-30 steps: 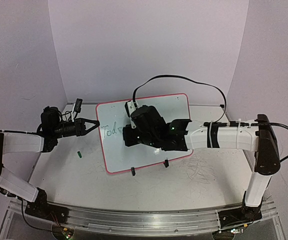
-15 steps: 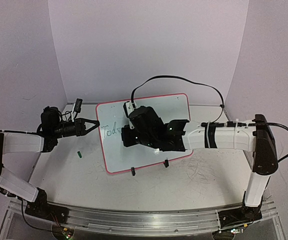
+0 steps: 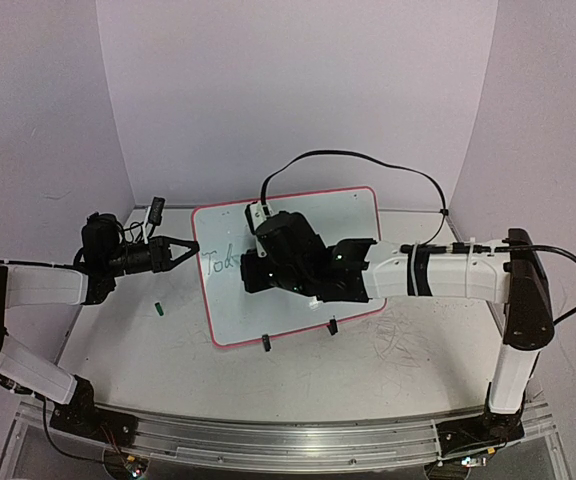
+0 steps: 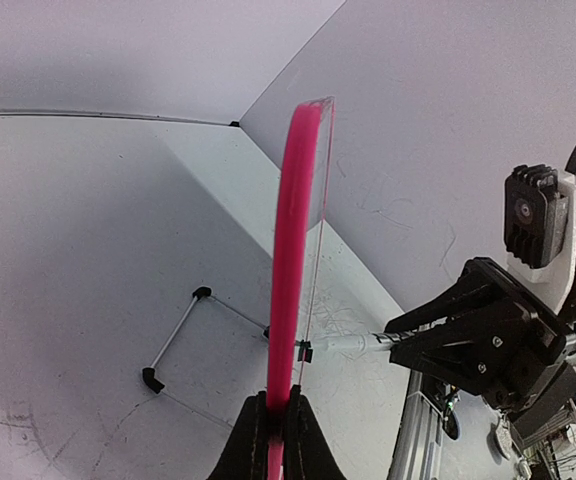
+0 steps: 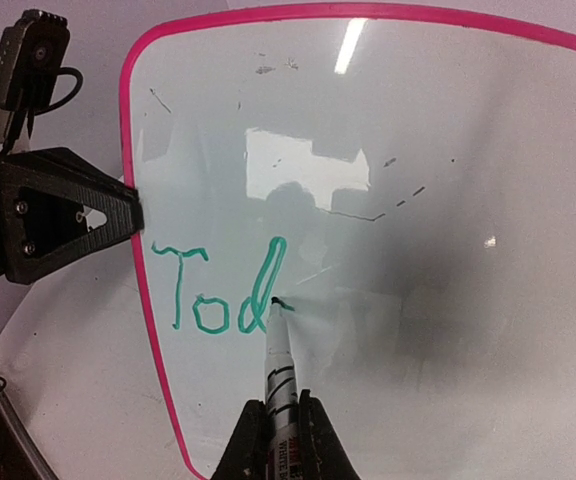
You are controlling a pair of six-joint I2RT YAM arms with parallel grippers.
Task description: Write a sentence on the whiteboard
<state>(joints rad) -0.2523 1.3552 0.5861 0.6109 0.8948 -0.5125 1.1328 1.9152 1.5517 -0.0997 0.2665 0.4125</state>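
The whiteboard [image 3: 338, 215], white with a red-pink frame, stands tilted on the table. My left gripper [image 3: 193, 250] is shut on its left frame edge [image 4: 293, 250], with a finger on each side [image 4: 279, 405]. My right gripper [image 5: 281, 410] is shut on a white marker pen [image 5: 279, 365]. The pen's tip touches the board just right of the green letters "Tod" [image 5: 208, 295], the start of the sentence [image 3: 218, 262]. From above, the right wrist [image 3: 288, 260] hides the pen and the board's middle. In the left wrist view the pen [image 4: 353, 343] meets the board's face from the right.
A small green pen cap [image 3: 157, 309] lies on the table left of the board. Two black clip feet [image 3: 266, 343] [image 3: 333, 326] hold its near edge. A wire stand [image 4: 173, 340] props it from behind. A black cable [image 3: 368, 157] arcs above the right arm.
My right gripper and the pen have shifted slightly left across the board, covering more of the green letters from above. The left arm and the board have not moved.
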